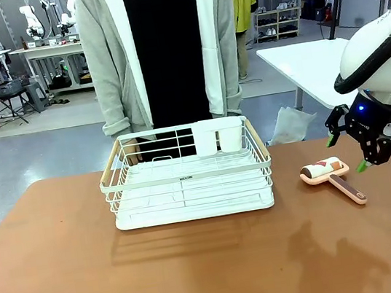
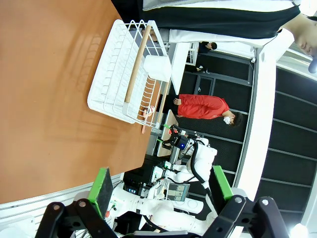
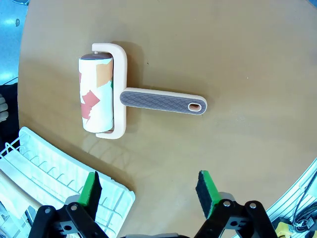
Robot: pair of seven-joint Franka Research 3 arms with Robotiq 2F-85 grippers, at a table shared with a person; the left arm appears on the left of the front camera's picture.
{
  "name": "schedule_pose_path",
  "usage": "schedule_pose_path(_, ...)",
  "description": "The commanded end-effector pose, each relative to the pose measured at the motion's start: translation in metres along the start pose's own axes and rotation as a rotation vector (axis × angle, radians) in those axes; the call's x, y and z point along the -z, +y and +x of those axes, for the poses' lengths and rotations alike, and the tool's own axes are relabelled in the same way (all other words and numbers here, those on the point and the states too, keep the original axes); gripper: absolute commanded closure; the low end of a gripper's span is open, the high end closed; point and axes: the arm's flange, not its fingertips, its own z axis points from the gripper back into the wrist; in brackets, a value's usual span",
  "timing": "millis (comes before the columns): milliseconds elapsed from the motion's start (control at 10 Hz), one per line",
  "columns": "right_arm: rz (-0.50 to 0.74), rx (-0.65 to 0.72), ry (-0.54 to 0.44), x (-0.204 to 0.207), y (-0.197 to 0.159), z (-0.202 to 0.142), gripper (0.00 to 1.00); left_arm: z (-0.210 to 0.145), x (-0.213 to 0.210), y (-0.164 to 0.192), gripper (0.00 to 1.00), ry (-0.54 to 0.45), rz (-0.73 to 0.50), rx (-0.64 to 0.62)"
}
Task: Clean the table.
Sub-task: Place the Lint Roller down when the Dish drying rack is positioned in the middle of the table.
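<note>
Just beside lint roller (image 1: 330, 174) on table (image 1: 69, 283), right end effector (image 1: 348, 147) agape, empty.

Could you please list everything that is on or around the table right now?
table: one, reddish-brown, under everything.
wire rack: one, white with wooden handles, centre of the table at the far edge.
cup holder: one, white, on the rack's far right corner.
lint roller: one, peach handle, patterned roll, lying right of the rack.
person: one, grey cardigan, behind the rack.
right gripper: open, above the roller.
left gripper: open, raised off the table.
</note>
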Motion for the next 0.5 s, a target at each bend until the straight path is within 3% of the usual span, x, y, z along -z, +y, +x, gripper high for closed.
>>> schedule_pose_path(0,0.001,-0.007,-0.001,0.0016,0.0000,-0.0016,0.00,-0.0007,-0.0027,-0.0012,0.00,0.000,-0.022,0.009)
schedule_pose_path(400,0.001,-0.007,-0.001,0.0016,0.0000,-0.0016,0.00,-0.0007,-0.0027,-0.0012,0.00,0.000,-0.022,0.009)
